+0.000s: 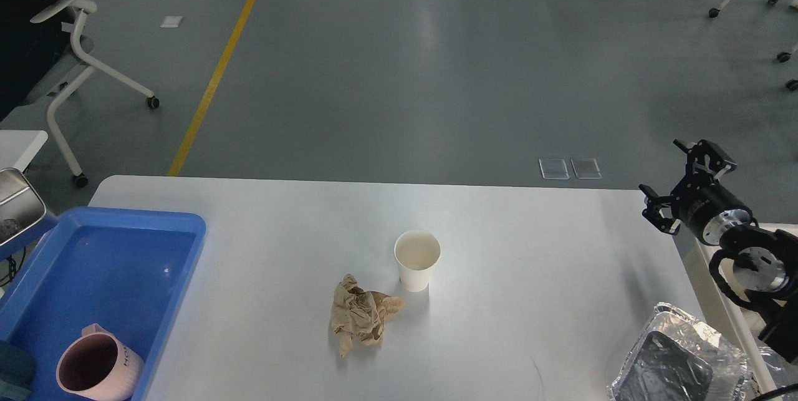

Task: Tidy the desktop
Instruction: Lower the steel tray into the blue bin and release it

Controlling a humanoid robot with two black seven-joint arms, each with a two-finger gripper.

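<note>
The glossy white desktop (530, 245) fills the lower part of the head view. Near its middle stands an upright white paper cup (417, 259), empty as far as I can see. Just left and in front of the cup lies a crumpled brown paper napkin (361, 316). My right gripper (676, 176) hovers open past the desktop's far right corner, with nothing between its fingers. It is well apart from the cup. My left gripper is out of view.
A blue tray (187, 245) at the left edge holds a pink mug (96, 367). A foil-lined bin (679, 357) sits at the lower right. A metal container (19, 204) is in the air and a rolling chair (68, 45) stands at the left.
</note>
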